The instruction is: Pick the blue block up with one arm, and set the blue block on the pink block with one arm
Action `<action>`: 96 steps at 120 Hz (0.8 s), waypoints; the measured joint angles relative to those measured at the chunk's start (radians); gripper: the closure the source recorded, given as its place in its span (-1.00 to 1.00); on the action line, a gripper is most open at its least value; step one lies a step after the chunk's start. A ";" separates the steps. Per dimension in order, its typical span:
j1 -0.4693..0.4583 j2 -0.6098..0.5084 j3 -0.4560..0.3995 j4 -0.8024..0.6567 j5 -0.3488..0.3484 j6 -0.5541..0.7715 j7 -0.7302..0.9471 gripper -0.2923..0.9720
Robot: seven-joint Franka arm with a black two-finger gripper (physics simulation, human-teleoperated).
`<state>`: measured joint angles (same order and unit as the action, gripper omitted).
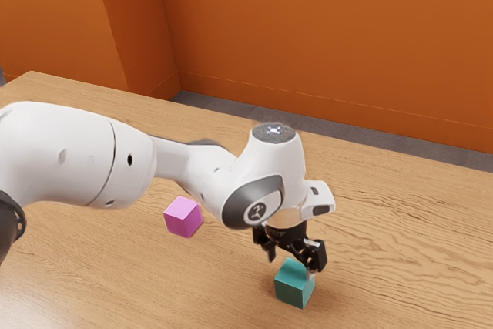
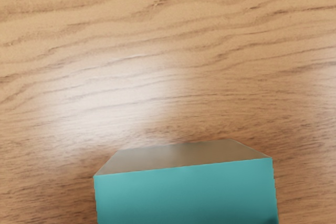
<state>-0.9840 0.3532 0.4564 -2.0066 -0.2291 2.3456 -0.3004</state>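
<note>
On the table [image 1: 400, 213], toward the near edge in the exterior view, I found the blue block [image 1: 294, 287] resting flat on the wood with one corner turned toward the camera; its colour read as teal. The pink block [image 1: 182, 216] sat on the same surface toward the exterior view's left and somewhat farther back, well apart from the blue block, with nothing on top of it. The arm [image 1: 92, 159] came in from the exterior view's left and bent down over the blue block. The gripper [image 1: 293, 258] hung directly above that block, pointing downward, its black fingers [image 1: 316, 256] spread apart and their tips level with, or just above, the block's top face. I observed no finger pressed against either side of the block, so I recorded the gripper as open and holding nothing. I could not tell whether the fingertips touched the block's upper edge. In the wrist view, the blue block [image 2: 184, 195] lay just under the hand, one teal face and one duller face showing, with bare wood grain [image 2: 157, 51] beyond it. An orange wall [image 1: 323, 28] stood behind the table.
</note>
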 joint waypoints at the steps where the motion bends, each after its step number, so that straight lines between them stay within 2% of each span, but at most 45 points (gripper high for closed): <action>1: 0.000 0.001 0.000 0.000 0.000 0.001 -0.002 -0.51; 96: 0.005 0.065 -0.017 -0.005 -0.043 0.042 -0.094 -0.51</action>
<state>-0.9788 0.4182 0.4389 -2.0114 -0.2722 2.3875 -0.3944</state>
